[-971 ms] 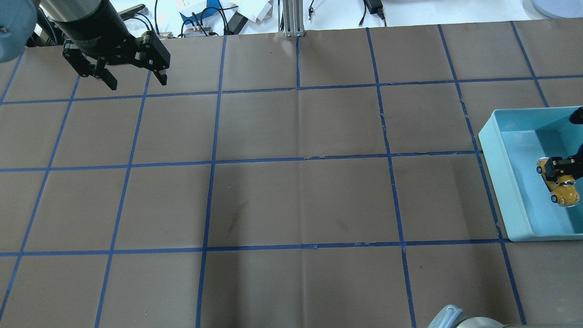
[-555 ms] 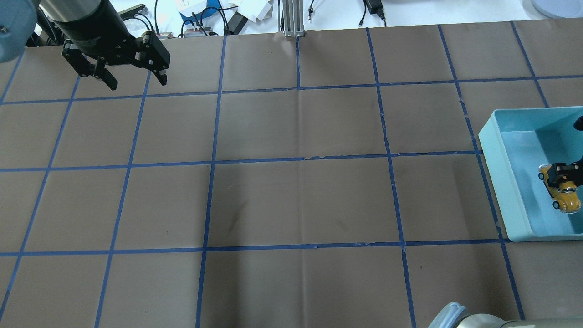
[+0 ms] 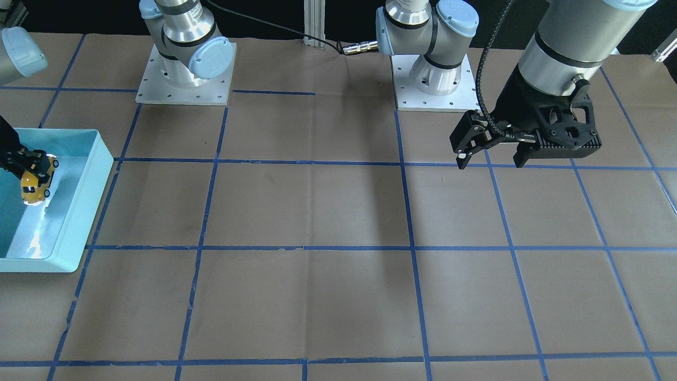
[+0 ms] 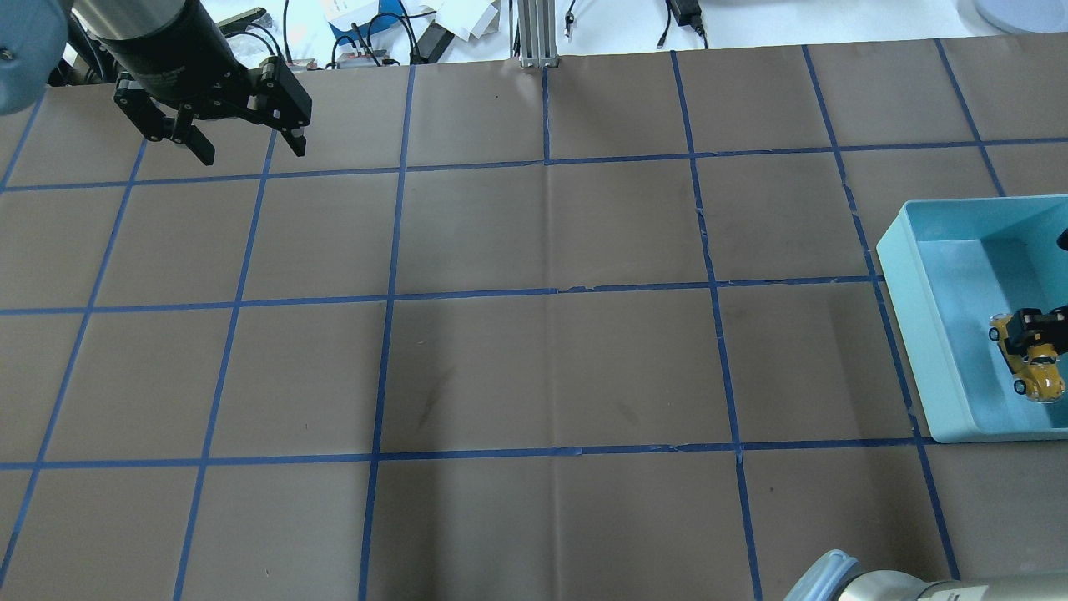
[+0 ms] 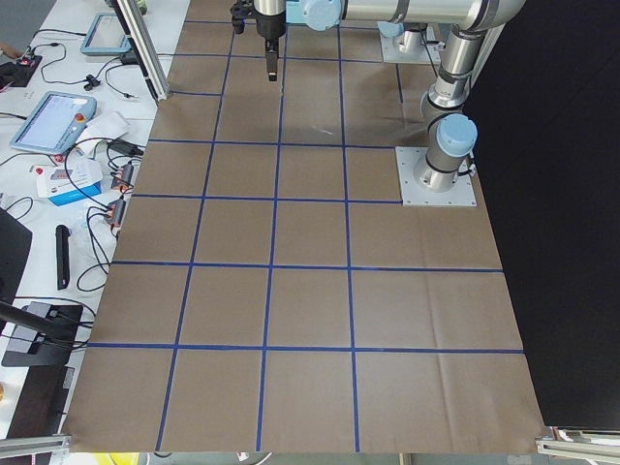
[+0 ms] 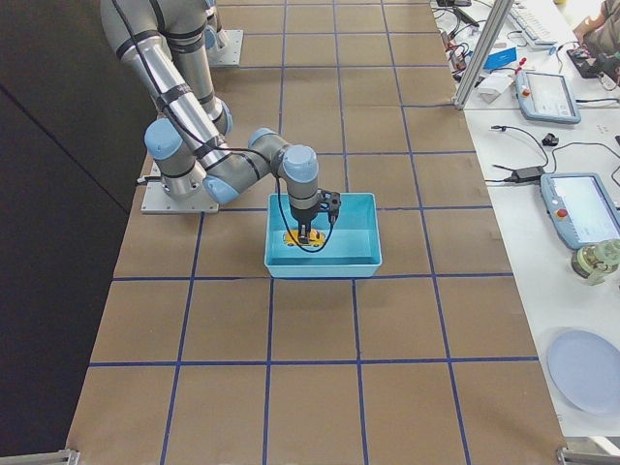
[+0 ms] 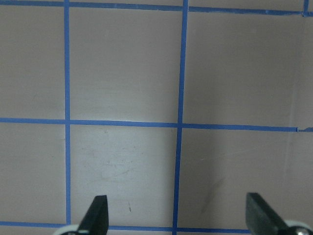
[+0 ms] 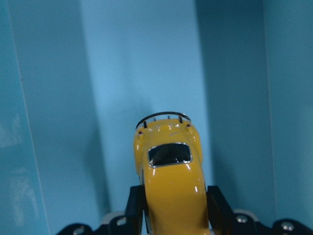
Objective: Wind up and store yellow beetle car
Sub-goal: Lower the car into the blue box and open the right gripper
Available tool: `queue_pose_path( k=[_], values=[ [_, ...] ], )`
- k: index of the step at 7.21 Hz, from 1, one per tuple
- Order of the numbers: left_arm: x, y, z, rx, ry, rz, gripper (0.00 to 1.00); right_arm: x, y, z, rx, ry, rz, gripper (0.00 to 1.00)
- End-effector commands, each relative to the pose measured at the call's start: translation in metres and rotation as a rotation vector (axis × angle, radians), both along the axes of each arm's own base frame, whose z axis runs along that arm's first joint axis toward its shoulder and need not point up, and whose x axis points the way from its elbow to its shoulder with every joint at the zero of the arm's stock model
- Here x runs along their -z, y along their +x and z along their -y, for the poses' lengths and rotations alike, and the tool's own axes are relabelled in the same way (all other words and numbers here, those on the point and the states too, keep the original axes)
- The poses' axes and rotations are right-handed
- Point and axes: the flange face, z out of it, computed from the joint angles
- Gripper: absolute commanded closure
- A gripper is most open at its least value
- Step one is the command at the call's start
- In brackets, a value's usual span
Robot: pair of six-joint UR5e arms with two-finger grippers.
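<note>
The yellow beetle car [image 4: 1037, 373] is inside the light blue bin [image 4: 899, 280] at the table's right side, low over the bin floor. My right gripper [image 4: 1031, 330] is shut on the car's body. In the right wrist view the car [image 8: 168, 171] sits between the two fingers [image 8: 136, 205], pointing away. The car [image 3: 35, 185] and the bin [image 3: 89, 193] also show in the front view, and in the right side view the car [image 6: 293, 236] lies under the gripper. My left gripper [image 4: 249, 152] is open and empty above the far left of the table.
The table is brown paper with a blue tape grid [image 4: 551, 292]. Cables and boxes [image 4: 375, 33] lie beyond the far edge. The left gripper [image 3: 491, 163] hangs over bare paper, and its wrist view shows only its fingertips [image 7: 98, 213].
My right gripper has moved slightly down in the overhead view, carrying the car lower into the bin. The left arm has not moved.
</note>
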Motion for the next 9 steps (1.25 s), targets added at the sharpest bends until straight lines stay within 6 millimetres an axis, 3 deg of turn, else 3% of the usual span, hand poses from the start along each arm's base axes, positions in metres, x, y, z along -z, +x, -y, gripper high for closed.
queue_pose_path(
  k=[1,2,4,6,8,9],
  values=[
    [0.000,-0.001,0.000,0.001,0.000,-0.001,0.00,0.007,-0.001,0.001,0.001,0.009,0.007,0.74],
    [0.000,-0.001,0.000,0.001,0.000,-0.001,0.00,0.007,-0.001,0.000,0.001,0.011,0.005,0.71],
    [0.000,0.000,0.000,0.000,0.000,-0.001,0.00,0.006,-0.002,0.001,0.003,0.008,0.002,0.31],
    [-0.001,0.000,0.001,0.000,-0.002,0.000,0.00,0.005,-0.002,0.002,0.003,0.003,0.002,0.04],
    [0.000,0.000,0.003,0.000,-0.003,-0.001,0.00,-0.016,-0.006,0.009,0.025,-0.019,-0.036,0.00],
    [0.001,0.000,0.005,-0.002,-0.009,-0.001,0.00,-0.036,0.005,0.024,-0.004,-0.031,-0.047,0.00]
  ],
)
